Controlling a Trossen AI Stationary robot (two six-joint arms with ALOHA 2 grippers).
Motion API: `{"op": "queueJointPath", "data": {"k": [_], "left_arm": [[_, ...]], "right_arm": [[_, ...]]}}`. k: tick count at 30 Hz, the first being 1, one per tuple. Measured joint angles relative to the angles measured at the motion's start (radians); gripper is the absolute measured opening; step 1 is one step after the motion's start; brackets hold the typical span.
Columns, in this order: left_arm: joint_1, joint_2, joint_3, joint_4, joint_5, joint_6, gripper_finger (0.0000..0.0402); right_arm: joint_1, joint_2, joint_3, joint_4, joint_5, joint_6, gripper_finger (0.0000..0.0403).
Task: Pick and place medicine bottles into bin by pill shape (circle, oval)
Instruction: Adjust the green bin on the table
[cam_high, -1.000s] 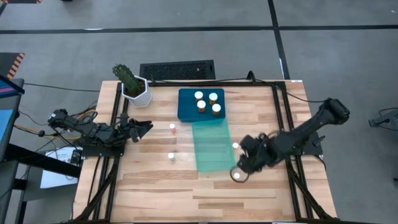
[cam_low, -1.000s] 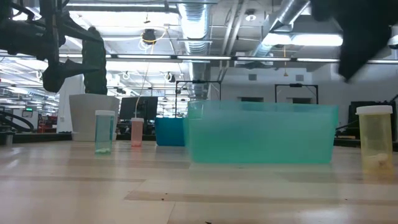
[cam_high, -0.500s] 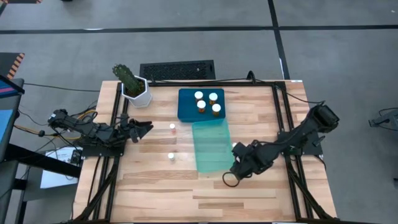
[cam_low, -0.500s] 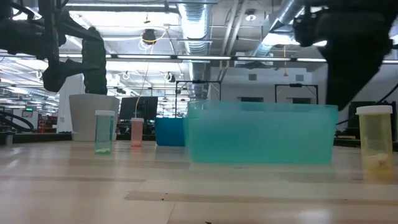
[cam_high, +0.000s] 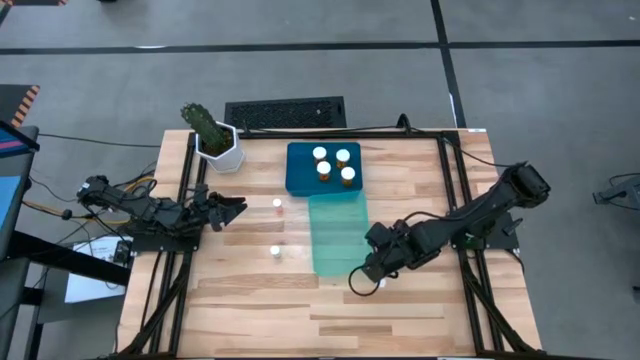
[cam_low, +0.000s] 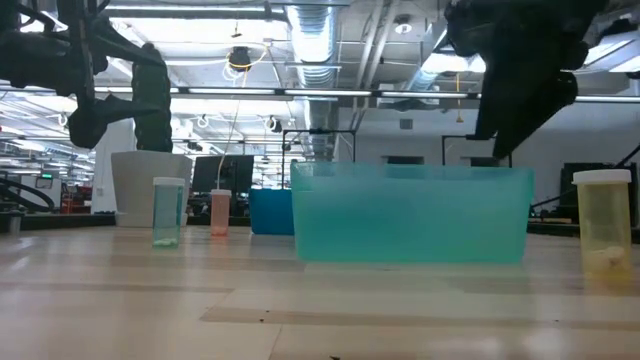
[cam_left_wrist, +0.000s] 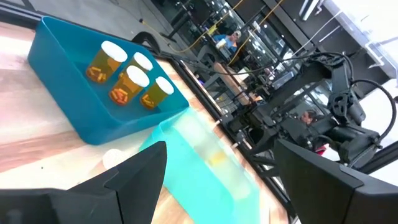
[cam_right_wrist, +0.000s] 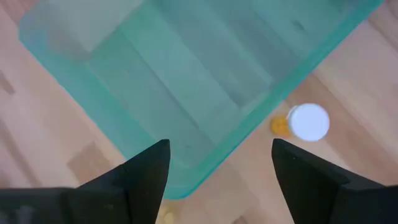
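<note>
In the high view the right gripper (cam_high: 362, 279) hangs with its fingers spread and empty over the lower right corner of the translucent teal plastic bin (cam_high: 335, 232), in the middle of the wooden table (cam_high: 250, 300). Four amber medicine bottles with white caps (cam_high: 333, 165) stand in the dark blue bin (cam_high: 298, 175) above it, two more bottles (cam_high: 275, 228) stand on the table left of the teal bin, and one (cam_right_wrist: 306, 122) stands just beside its edge. The left gripper (cam_high: 232, 207) waits at the left of the frame, fingers spread.

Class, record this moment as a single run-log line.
right gripper: open, empty, above teal bin near corner | left gripper: open, waiting at table's left | blue bin: four bottles
</note>
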Motion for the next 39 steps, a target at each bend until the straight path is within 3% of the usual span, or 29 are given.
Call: {"op": "queueJointPath", "data": {"k": [8,13,22,39], "left_arm": [[0.0,0.0,0.0,-0.002,0.0,0.0,0.0289],[0.0,0.0,0.0,-0.002,0.0,0.0,0.0289],[0.0,0.0,0.0,0.0,-0.001,-0.001,0.0289],[0.0,0.0,0.0,0.01,-0.001,-0.004,0.0289]], "right_arm": [[0.028,-0.05,0.0,-0.146,-0.001,0.125,0.0291],[0.039,-0.012,-0.001,-0.205,-0.026,0.154,0.0291],[0.007,0.096,0.0,-0.104,-0.105,0.082,0.0291],[-0.013,0.077,0.0,0.009,-0.102,-0.055,0.0291]]}}
